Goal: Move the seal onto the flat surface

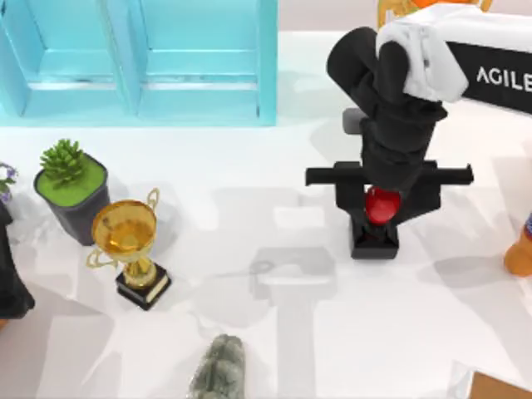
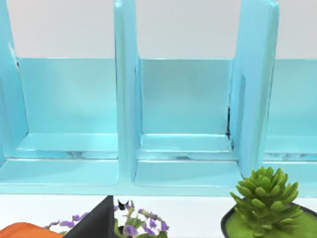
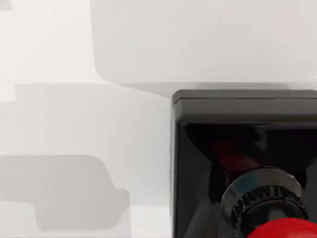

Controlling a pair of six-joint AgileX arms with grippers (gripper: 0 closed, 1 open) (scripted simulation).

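Observation:
The seal (image 1: 381,206), a red ball knob on a black square base, is at the table's right of centre. My right gripper (image 1: 382,199) comes down from above and is shut on the red knob, with black fingers on either side of it. The right wrist view looks down past the red knob at the seal's black base (image 3: 237,129), with the flat surface (image 3: 99,124) beyond it. That white tabletop (image 1: 274,349) spreads broadly to the left and front of the seal. My left arm (image 1: 10,274) is parked at the left edge.
A light-blue shelf unit (image 1: 141,58) runs along the back left. A potted succulent (image 1: 71,187) and a gold trophy (image 1: 129,245) stand at the left, and a grey mottled lump (image 1: 218,370) lies at the front. An orange object (image 1: 519,245) and a brown board (image 1: 499,386) are at the right edge.

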